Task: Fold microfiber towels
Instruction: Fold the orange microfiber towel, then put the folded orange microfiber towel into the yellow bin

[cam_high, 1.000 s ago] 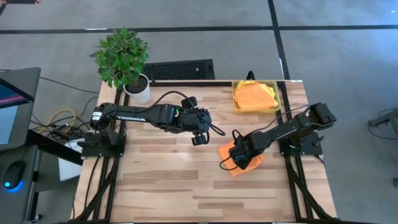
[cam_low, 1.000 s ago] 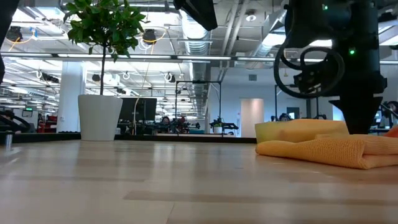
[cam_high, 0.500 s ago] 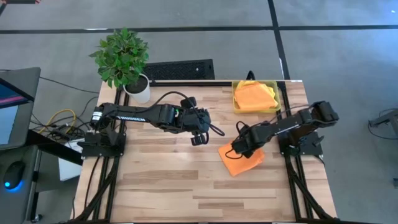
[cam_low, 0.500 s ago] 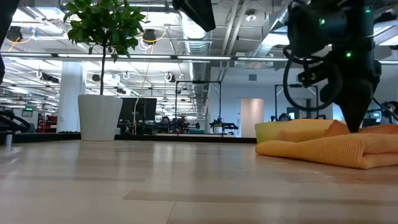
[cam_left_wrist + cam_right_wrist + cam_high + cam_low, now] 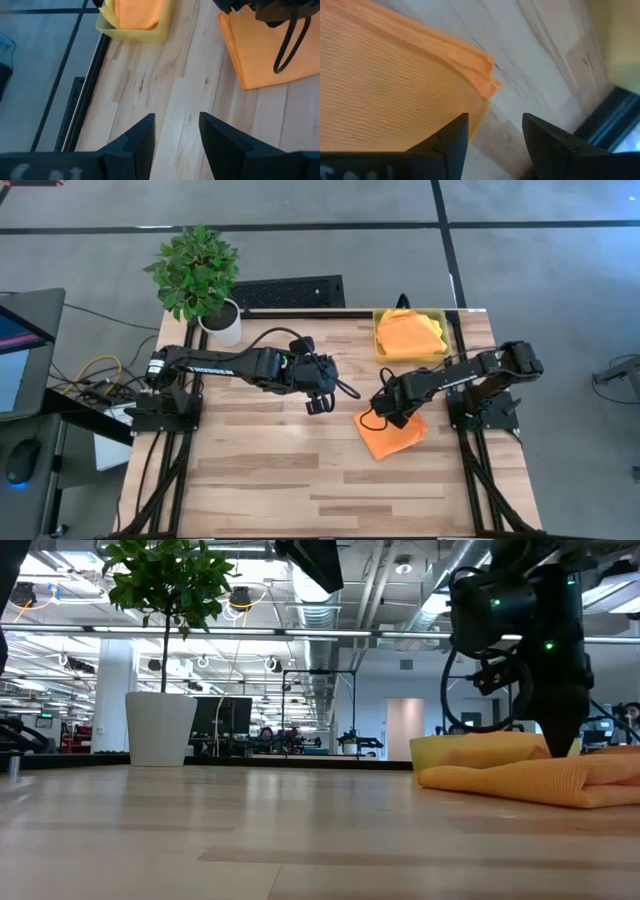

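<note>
My right claw (image 5: 383, 408) hangs open and empty just over the far-right corner of the folded orange microfiber towel (image 5: 391, 436), which lies flat on the light wooden desk (image 5: 260, 480) as a neat layered rectangle; my wrist view shows its stacked edges meeting at that corner, so I judge this towel's fold is done or needs only a last press. From that towel toward the near edge of the desk, and out to the left of it, bare planks stretch wide, plenty of room to spread another cloth. To the right of the towel the desk's edge and the black frame rail come close, so I would not swing far that way. My left claw (image 5: 320, 401) waits open and empty to the left of the towel, near the middle of the desk, holding nothing. Beyond the towel, at the far edge, sits the translucent yellow plastic bin (image 5: 411, 355) with more orange and yellow cloth (image 5: 408, 334) piled in it, which I judge is the folding left to do. Farther left along that far edge stands the leafy green plant in a white pot (image 5: 198, 280).
</note>
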Action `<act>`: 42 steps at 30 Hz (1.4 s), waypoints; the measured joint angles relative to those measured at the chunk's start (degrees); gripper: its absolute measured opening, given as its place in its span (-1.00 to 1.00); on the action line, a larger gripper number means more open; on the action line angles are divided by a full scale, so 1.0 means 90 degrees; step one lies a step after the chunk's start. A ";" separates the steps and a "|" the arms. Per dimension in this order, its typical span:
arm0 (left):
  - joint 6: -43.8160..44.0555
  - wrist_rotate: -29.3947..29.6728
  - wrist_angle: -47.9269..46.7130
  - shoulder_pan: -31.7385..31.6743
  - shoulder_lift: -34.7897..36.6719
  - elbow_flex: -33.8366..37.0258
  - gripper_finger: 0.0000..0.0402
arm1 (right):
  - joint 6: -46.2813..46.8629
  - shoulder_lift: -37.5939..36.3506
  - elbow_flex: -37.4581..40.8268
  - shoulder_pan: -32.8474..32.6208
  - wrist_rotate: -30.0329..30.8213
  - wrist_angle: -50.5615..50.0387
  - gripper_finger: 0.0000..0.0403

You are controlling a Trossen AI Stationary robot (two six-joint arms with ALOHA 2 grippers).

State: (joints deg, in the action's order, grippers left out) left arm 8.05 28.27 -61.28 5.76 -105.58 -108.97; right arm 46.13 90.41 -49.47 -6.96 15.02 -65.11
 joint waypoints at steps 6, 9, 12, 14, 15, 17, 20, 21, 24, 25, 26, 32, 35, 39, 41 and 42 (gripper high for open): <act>0.0013 -0.0006 0.0001 0.0000 0.0000 0.0000 -0.27 | -0.0675 -0.0001 0.0000 0.0081 -0.0248 0.0397 0.04; 0.0027 -0.0180 0.0001 -0.0002 0.0000 0.0000 -0.27 | -0.0862 -0.0025 0.0000 0.0177 -0.0424 0.0334 0.04; 0.0036 -0.0301 0.0001 0.0000 0.0000 0.0000 -0.27 | -0.1023 -0.0231 0.0000 0.0376 -0.0461 0.0244 0.04; 0.0043 -0.0378 -0.0006 0.0000 0.0000 0.0000 -0.27 | -0.1237 -0.0397 0.0000 0.0576 -0.0649 0.0275 0.04; 0.0045 -0.0442 -0.0005 0.0000 0.0000 0.0000 -0.27 | -0.1357 -0.0478 0.0000 0.0682 -0.0786 0.0305 0.04; 0.0069 -0.0532 -0.0010 0.0000 0.0000 0.0000 -0.27 | -0.1600 -0.0604 0.0023 0.0891 -0.1005 0.0491 0.04; 0.0085 -0.0594 -0.0027 0.0000 0.0000 0.0000 -0.27 | -0.1886 -0.0735 0.0127 0.1156 -0.1312 0.0856 0.04; 0.0088 -0.0612 -0.0039 0.0000 0.0000 0.0000 -0.27 | -0.1957 -0.0734 0.0182 0.1251 -0.1474 0.0957 0.04; 0.0090 -0.0612 -0.0084 0.0000 0.0000 0.0000 -0.27 | -0.2159 -0.0699 0.0302 0.1443 -0.1681 0.1139 0.04; 0.0090 -0.0612 -0.0100 0.0000 0.0000 0.0000 -0.27 | -0.2216 -0.0660 0.0337 0.1500 -0.1680 0.1204 0.04; 0.0090 -0.0612 -0.0104 -0.0002 0.0000 0.0000 -0.27 | -0.2272 -0.0649 0.0372 0.1574 -0.1682 0.1198 0.04; 0.0089 -0.0612 -0.0111 0.0000 0.0000 0.0000 -0.27 | -0.2383 -0.0661 0.0642 0.1946 -0.2045 0.1467 0.04; 0.0054 -0.0611 -0.0113 0.0000 0.0000 0.0000 -0.27 | -0.2530 -0.0628 0.0766 0.2016 -0.2293 0.1738 0.04; 0.0027 -0.0610 -0.0114 0.0000 0.0000 0.0000 -0.27 | -0.2535 -0.0535 0.0949 0.2037 -0.2406 0.2142 0.04; 0.0024 -0.0610 -0.0114 0.0000 0.0000 0.0000 -0.27 | -0.2535 -0.0537 0.1057 0.2037 -0.2400 0.2246 0.04; 0.0024 -0.0610 -0.0114 0.0000 0.0000 0.0000 -0.27 | -0.2534 -0.0546 0.1092 0.2037 -0.2397 0.2288 0.04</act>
State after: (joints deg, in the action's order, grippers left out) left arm 8.27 22.79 -62.30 5.76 -105.58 -108.97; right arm 23.32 85.49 -39.64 11.38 -6.56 -44.52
